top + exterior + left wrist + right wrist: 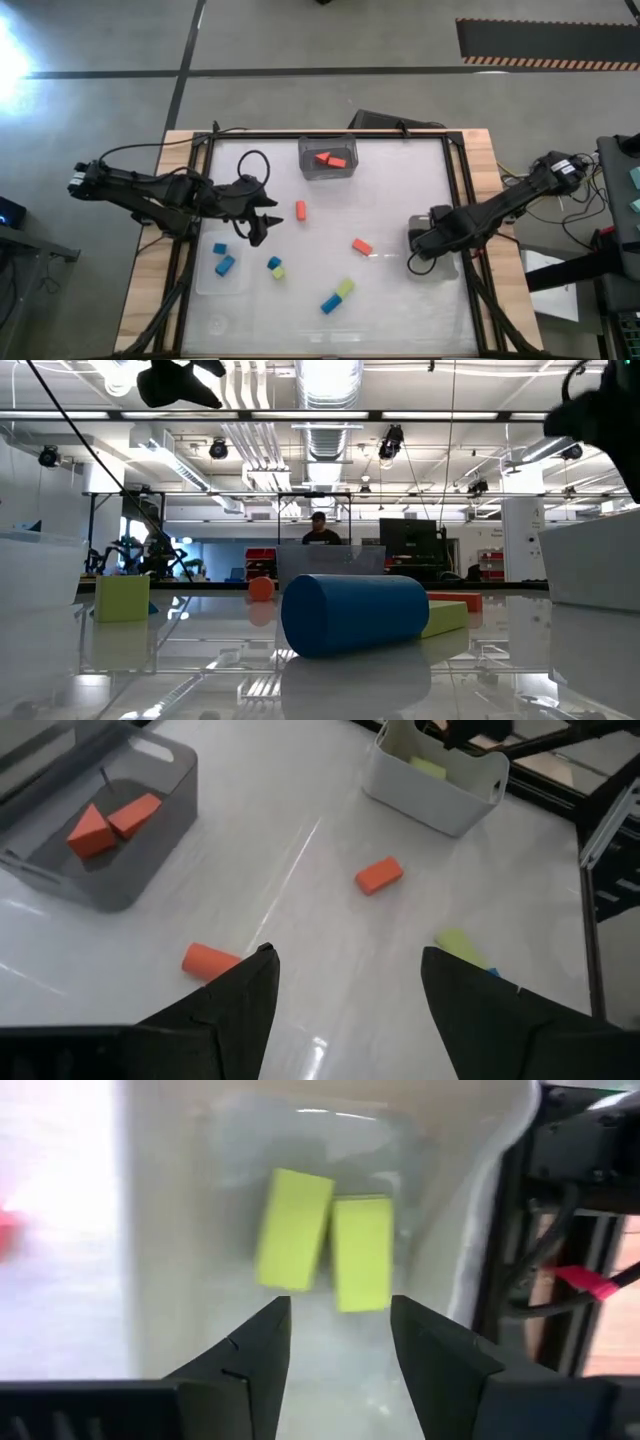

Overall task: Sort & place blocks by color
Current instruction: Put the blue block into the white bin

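A glossy white table (pixel 400 200) under bright ceiling lights; beyond it, a person (pixel 320 530) at desks. The right gripper (pixel 338 1342) hangs with fingers parted and empty over two yellow-green blocks (pixel 293 1228) in a clear bin (pixel 180 1200) — visible from its wrist. The left gripper (pixel 345 988) is spread wide — orange blocks (pixel 378 875) ahead.
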